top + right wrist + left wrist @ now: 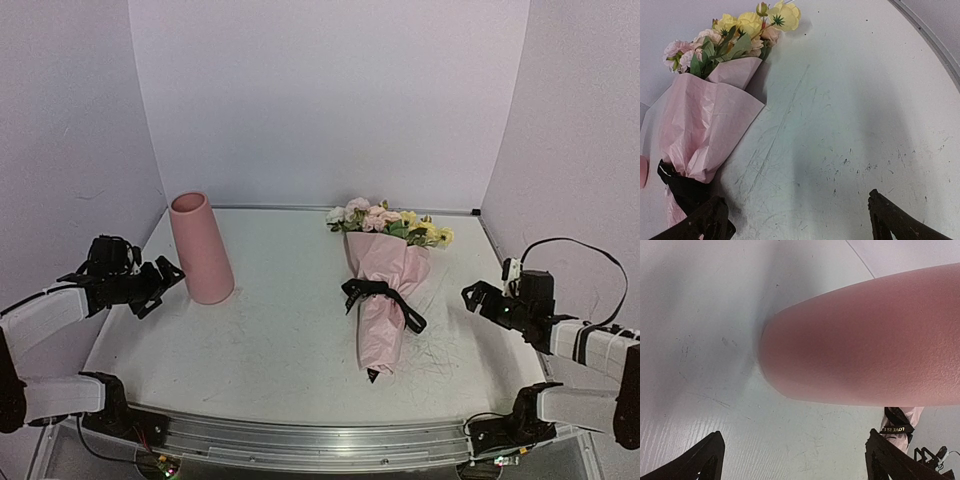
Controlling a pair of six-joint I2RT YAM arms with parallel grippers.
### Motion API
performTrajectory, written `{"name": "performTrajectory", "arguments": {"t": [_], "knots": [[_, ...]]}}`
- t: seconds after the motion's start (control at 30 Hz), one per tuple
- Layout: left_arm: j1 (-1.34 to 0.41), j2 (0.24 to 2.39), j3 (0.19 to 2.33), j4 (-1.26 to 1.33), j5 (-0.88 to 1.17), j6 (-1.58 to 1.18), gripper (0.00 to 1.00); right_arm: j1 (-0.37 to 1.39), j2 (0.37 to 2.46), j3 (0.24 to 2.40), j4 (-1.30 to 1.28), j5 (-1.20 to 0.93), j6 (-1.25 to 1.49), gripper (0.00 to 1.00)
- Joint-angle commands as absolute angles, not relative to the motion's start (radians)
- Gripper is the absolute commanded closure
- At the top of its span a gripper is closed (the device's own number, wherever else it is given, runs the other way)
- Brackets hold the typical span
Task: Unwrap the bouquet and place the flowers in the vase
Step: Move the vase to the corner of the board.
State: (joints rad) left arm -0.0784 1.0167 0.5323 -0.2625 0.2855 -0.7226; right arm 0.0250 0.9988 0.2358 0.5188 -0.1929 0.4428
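Top external view: the left gripper stands with its jaws spread wide and nothing between them, its tips close beside the lower part of the upright pink vase on the left of the white table. The right gripper is likewise agape and empty near the right edge, apart from the bouquet, which lies mid-table wrapped in pink paper, a black ribbon tied round it, the flowers pointing toward the back wall
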Motion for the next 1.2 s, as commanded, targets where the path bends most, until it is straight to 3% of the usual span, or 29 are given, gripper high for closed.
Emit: {"name": "performTrajectory", "arguments": {"t": [0.0,0.27,0.5,0.7,0.9,1.17], "knots": [[-0.076,1.021,0.553,-0.288,0.281,-0.694,0.00,0.026,1.027,0.271,0.532,-0.222,0.436,0.02],[-0.076,1.039,0.565,-0.287,0.275,-0.670,0.00,0.026,1.045,0.328,0.454,-0.220,0.419,0.02],[-0.077,1.096,0.588,-0.284,0.275,-0.653,0.00,0.046,1.199,0.463,0.333,-0.329,0.401,0.02],[-0.077,1.145,0.615,-0.261,0.312,-0.635,0.00,0.148,1.313,0.559,0.267,-0.385,0.363,0.02],[-0.076,1.161,0.584,-0.208,0.377,-0.643,0.02,0.291,1.475,0.699,0.213,-0.464,0.352,0.16],[-0.076,1.153,0.551,-0.182,0.424,-0.638,0.02,0.385,1.602,0.846,0.208,-0.470,0.395,0.13]]}}
